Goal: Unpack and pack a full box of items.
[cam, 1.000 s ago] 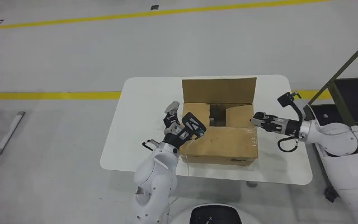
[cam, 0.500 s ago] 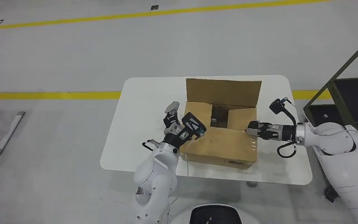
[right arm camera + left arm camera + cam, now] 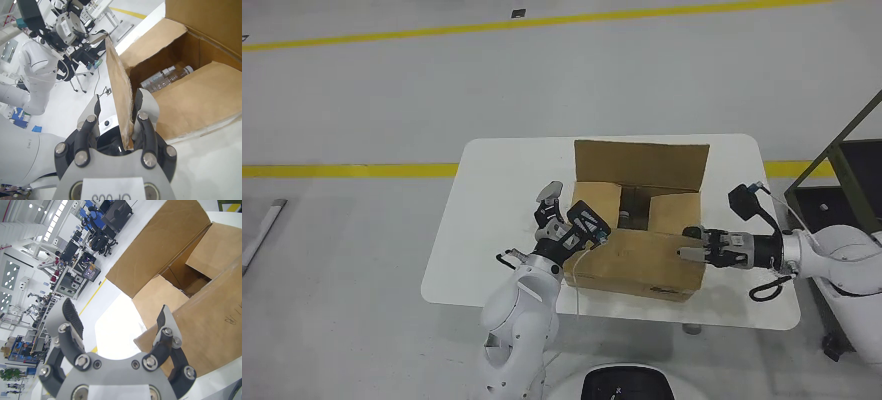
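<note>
Right wrist view shows the near flap [image 3: 119, 75] of the box [image 3: 191, 106] running edge-on between the fingers of my right gripper [image 3: 118, 94]. Those fingers are apart. One pad seems to lie against the inner face of the cardboard, and the other stands off the outer face with a gap. At the flap's other end, my left gripper [image 3: 115, 306] is also spread wide. One finger is just beside the corner of the flap and nothing is clamped.

The box sits on the white table [image 3: 492, 220], toward its middle, with its far flap [image 3: 640, 163] standing upright. Clear plastic bottles [image 3: 166, 78] lie on the bottom inside, so I judge unpacking proper has not begun. I take the step in hand to be getting the near flap out of the way so the opening is free.

The next move, as I see it, calls for both ends of the flap to be handled together. I should either pinch the cardboard or press it outward and down evenly. An uneven push could twist the flap or slide the box across the table.
</note>
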Controlling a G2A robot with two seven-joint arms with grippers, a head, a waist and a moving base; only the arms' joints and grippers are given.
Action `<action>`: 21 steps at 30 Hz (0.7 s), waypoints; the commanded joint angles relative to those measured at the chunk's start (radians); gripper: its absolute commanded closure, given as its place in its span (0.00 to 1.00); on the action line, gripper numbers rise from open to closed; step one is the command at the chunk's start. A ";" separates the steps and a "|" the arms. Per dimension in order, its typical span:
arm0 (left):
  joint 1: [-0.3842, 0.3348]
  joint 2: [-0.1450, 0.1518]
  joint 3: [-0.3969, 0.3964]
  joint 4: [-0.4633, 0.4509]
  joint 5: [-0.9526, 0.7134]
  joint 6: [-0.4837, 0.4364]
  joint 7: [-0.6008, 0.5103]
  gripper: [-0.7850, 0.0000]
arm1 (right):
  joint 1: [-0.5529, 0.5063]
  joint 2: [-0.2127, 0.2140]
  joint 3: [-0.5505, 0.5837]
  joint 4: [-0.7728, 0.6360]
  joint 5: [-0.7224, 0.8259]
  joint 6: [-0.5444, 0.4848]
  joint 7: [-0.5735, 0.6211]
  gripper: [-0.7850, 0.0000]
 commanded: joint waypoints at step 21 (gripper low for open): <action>0.006 0.024 0.036 -0.074 0.051 -0.163 -0.037 0.00 | -0.109 0.202 -0.116 -0.140 -0.008 -0.281 -0.283 0.00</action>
